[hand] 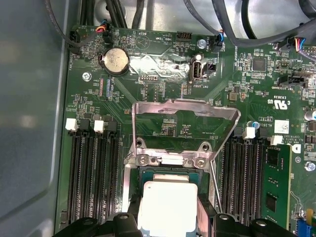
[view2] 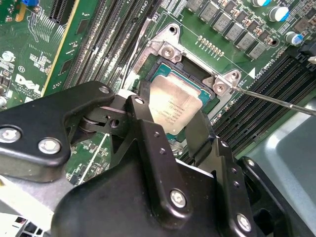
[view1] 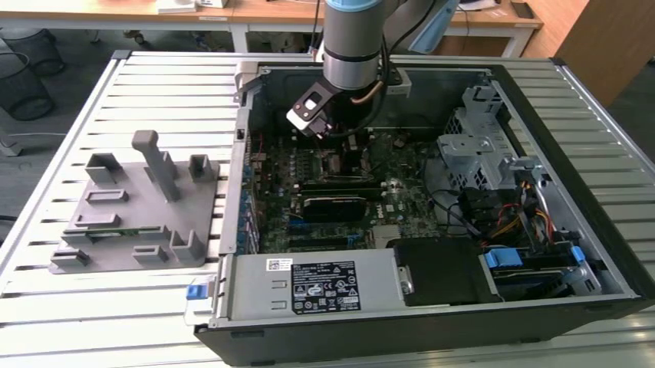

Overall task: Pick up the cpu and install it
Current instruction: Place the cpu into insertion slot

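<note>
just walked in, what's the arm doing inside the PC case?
The arm reaches into the open PC case. Its gripper has its fingers closed on the cpu, right at the motherboard socket. The metal load plate is flipped open. Whether the chip is seated isn't clear.

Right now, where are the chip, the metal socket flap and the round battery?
chip (view2: 175, 106): second wrist view, middle of its silvery top.
metal socket flap (hand: 185, 105): first wrist view, on its crossbar.
round battery (hand: 114, 60): first wrist view, centre of its face.
</note>
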Controlling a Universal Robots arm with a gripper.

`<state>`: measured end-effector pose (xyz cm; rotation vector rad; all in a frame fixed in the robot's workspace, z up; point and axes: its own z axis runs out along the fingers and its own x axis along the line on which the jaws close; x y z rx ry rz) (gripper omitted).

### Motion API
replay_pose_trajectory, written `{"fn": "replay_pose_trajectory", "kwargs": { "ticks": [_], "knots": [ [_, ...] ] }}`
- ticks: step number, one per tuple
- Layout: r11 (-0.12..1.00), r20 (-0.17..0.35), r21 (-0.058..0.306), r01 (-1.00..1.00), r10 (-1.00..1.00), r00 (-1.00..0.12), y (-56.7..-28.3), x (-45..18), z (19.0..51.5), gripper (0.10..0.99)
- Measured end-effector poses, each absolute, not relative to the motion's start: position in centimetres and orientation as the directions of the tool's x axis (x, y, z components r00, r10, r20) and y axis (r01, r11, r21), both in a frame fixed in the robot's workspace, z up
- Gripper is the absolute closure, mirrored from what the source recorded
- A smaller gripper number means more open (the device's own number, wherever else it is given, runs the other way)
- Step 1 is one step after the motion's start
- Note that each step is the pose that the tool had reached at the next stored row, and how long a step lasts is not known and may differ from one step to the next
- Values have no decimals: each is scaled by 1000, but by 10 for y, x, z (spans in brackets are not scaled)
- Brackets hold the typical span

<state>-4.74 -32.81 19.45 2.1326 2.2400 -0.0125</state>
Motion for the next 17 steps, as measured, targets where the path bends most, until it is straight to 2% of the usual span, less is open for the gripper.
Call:
{"fn": "replay_pose_trajectory", "kwargs": {
  "ticks": [10, 11, 12, 13, 17],
  "knots": [
    [49, -40, 28, 998, 998, -48, -328, -47, 194, 545],
    [49, -40, 28, 998, 998, -48, -328, -47, 194, 486],
    [49, -41, 28, 998, 998, -48, -328, -47, 194, 486],
    [49, -41, 28, 998, 998, -48, -328, -47, 194, 424],
    [49, -41, 28, 998, 998, -48, -328, -47, 196, 424]
  ]
}}
